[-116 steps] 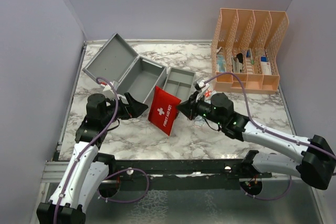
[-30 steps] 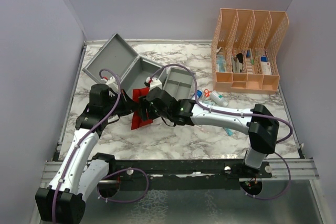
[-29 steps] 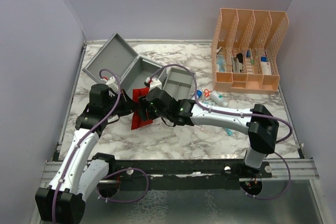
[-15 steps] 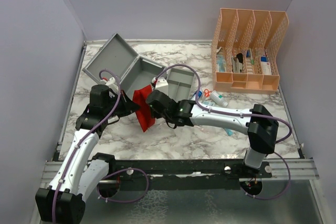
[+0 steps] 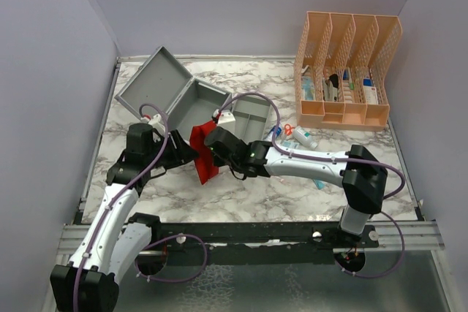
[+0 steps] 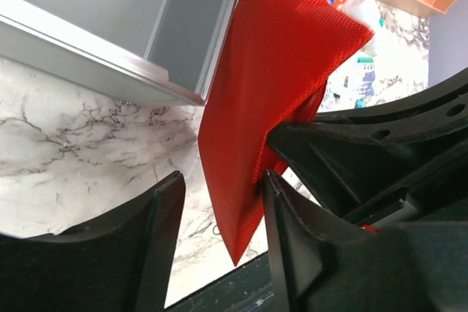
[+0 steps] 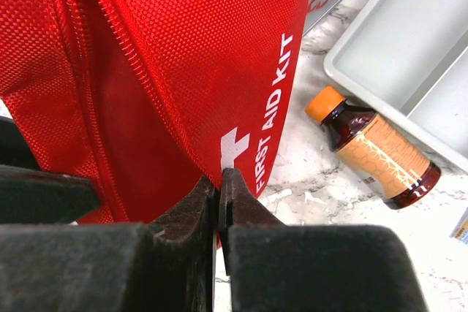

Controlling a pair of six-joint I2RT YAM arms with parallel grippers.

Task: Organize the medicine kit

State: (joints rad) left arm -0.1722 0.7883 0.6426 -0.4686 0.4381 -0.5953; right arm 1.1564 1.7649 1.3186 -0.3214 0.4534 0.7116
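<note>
Medicine kit (image 5: 191, 101) behind right claw (image 7: 219, 189) with pouch (image 5: 202, 158)

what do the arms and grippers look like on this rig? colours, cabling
The left arm and right arm have white link shells with black joints. A purple cable loops off each wrist. The left gripper and right gripper are matte black with blocky fingers.

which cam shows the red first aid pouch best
Right wrist: the red pouch fills the upper left of the frame, lettering readable. Left wrist shows its plain side; top external only a small, partly hidden red patch.
</note>
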